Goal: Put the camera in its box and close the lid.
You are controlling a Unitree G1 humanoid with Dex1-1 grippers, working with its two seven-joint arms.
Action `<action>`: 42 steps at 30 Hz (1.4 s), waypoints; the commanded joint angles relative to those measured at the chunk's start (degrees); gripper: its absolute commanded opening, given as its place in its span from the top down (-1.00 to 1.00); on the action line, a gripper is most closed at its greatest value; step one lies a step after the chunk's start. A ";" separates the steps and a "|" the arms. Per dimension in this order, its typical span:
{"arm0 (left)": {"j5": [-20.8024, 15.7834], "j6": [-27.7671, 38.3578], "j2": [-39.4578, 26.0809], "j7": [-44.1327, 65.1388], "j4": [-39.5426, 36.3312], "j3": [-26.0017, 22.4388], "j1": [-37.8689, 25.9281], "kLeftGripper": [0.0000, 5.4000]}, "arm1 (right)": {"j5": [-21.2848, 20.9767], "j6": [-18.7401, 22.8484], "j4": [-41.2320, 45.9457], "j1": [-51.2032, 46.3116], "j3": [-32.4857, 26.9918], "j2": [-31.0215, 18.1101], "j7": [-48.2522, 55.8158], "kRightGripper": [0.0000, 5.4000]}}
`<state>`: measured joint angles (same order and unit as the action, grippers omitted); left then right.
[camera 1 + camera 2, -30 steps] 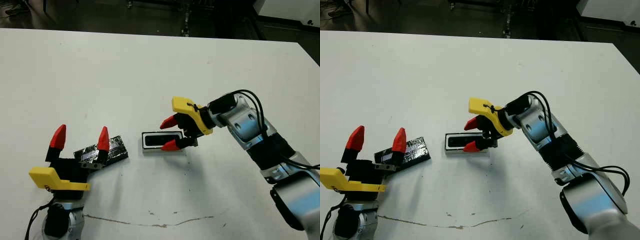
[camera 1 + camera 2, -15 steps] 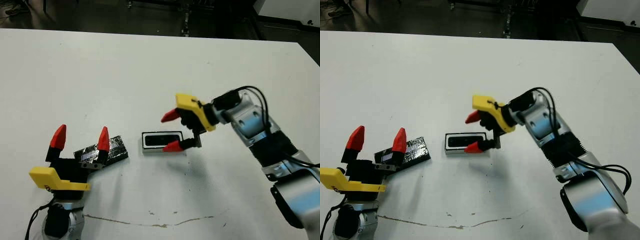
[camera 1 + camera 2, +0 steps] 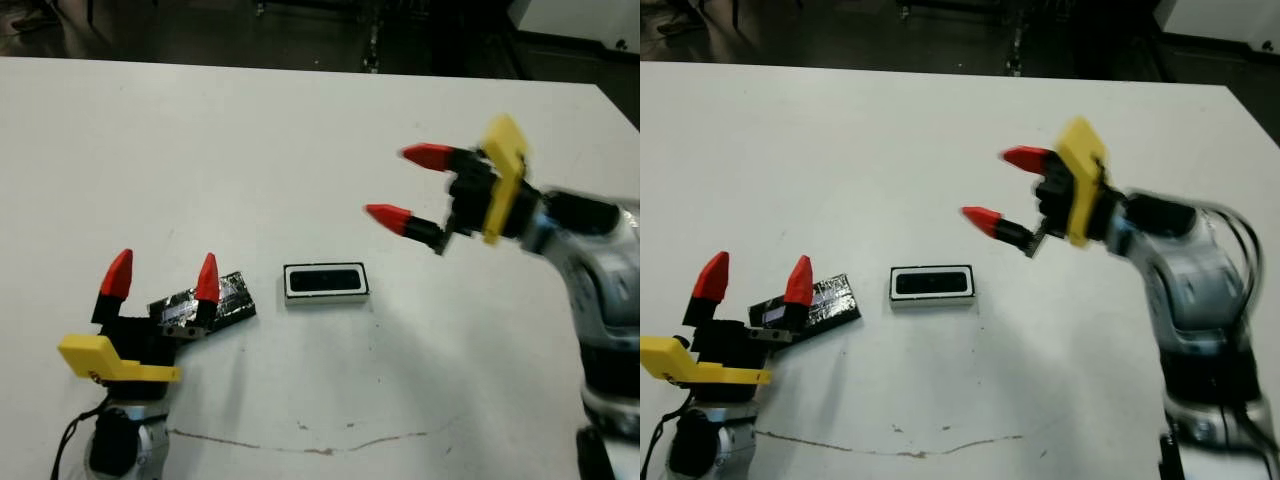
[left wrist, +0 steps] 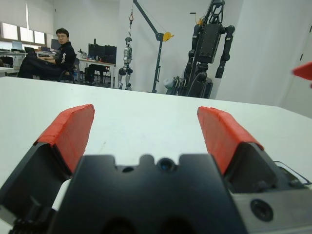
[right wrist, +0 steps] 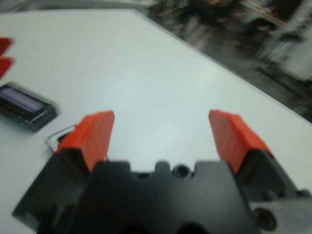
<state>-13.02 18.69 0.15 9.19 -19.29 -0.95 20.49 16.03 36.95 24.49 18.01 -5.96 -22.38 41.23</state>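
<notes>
Camera: the small flat black rectangular slab (image 3: pixel 325 280) lies inside the small shallow white box with the thin black rim (image 3: pixel 326 296), near the middle of the white worktop (image 3: pixel 250 150). From my head views the slab fills most of the tray, its dark face up and level, with a band of white lining showing around it. I cannot make out any bluish tint on its face from here.

Box: it sits flat on the worktop, long side running left to right, uncovered.

Lid: the flat black rectangular panel with the glossy, crinkly reflective surface (image 3: pixel 205 305) lies on the worktop to the left of the box, near it but not touching, and turned at a slight angle to it. Part of it is hidden behind the left gripper.

Left gripper (image 3: pixel 160 278): it stands over the near end of the lid with its red-tipped fingers (image 4: pixel 70 134) spread wide and pointing up and away from me. Nothing is between them. I cannot tell whether the gripper body touches the lid.

Right gripper (image 3: pixel 410 185): it hangs above the worktop, up and to the right of the box and well apart from it. Its fingers (image 5: pixel 92 134) are spread wide and empty, pointing toward my left. The right wrist view shows the box and the lid beyond them, blurred.
</notes>
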 commanded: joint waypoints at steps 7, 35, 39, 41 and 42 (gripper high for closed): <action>0.02 -1.12 -0.80 0.12 -0.06 -0.66 -0.13 -1.00 | 3.02 -12.44 12.44 -26.92 -9.17 11.47 -15.03 -0.28; -27.58 -37.13 -47.48 31.47 -11.11 -21.24 -11.69 -1.00 | -0.84 -27.55 11.32 -40.81 0.97 22.42 -31.23 1.00; -30.65 -46.75 -55.11 39.92 -5.25 -16.95 -19.19 -1.00 | -0.69 -27.57 11.37 -41.03 1.02 22.09 -31.76 1.00; -30.63 -48.78 -55.64 44.08 -1.17 -13.58 -22.93 -1.00 | -0.20 -27.49 11.16 -41.12 0.83 21.90 -31.82 1.00; -30.13 -49.01 -55.61 45.87 0.51 -12.18 -24.37 -1.00 | -0.08 -27.56 11.02 -41.14 0.76 21.82 -31.80 1.00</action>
<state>-43.53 -29.09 -54.49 52.58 -21.19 -15.35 -2.12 15.68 9.58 35.97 -22.78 -4.65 0.08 9.78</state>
